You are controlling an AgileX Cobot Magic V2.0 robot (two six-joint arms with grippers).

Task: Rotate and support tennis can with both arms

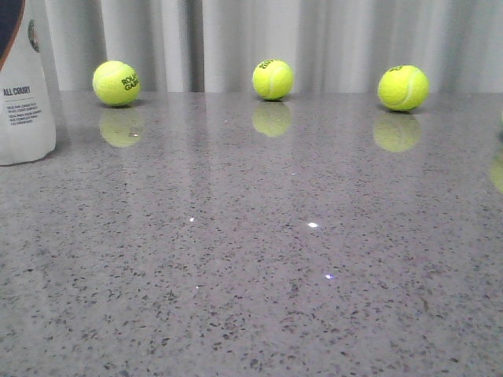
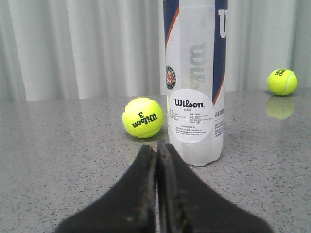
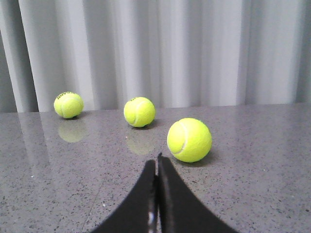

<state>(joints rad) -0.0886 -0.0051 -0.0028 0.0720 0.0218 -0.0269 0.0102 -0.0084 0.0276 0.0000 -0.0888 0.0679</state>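
Grey speckled stone table (image 1: pixel 259 298) w/ pale pleated curtain (image 1: pixel 330 39) behind, glossy enough to mirror the balls.

Front view: can (image 1: pixel 23 86) stands upright at far left edge of frame, only its lower part + a sliver of navy panel showing, "ALL COURT" text readable. Three balls in a row near the curtain: left ball (image 1: pixel 116 82), mid ball (image 1: pixel 273 79), right ball (image 1: pixel 403 87), well apart from each other. No arms visible in this view.

Left wrist view: left gripper (image 2: pixel 156 148) fingers pressed together, nothing between them, tips pointing at the can (image 2: pixel 194 82) base. Can just ahead of the tips, not touching (small gap of table visible). Can upright, white body, navy panel w/ orange stripe, round green emblem, round white "Wilson" label. A "Wilson 3" ball (image 2: pixel 143 117) sits just beside the can base, looks touching or nearly, can't tell. Another ball (image 2: pixel 282 81) farther back near curtain.

Right wrist view: right gripper (image 3: pixel 157 160) also closed tight, empty. Near ball (image 3: pixel 189 140) just ahead of the tips, slightly to one side, not touching. Two more balls behind: one (image 3: pixel 139 112) mid-distance, one (image 3: pixel 68 105) farther off by curtain. Can not in this view.
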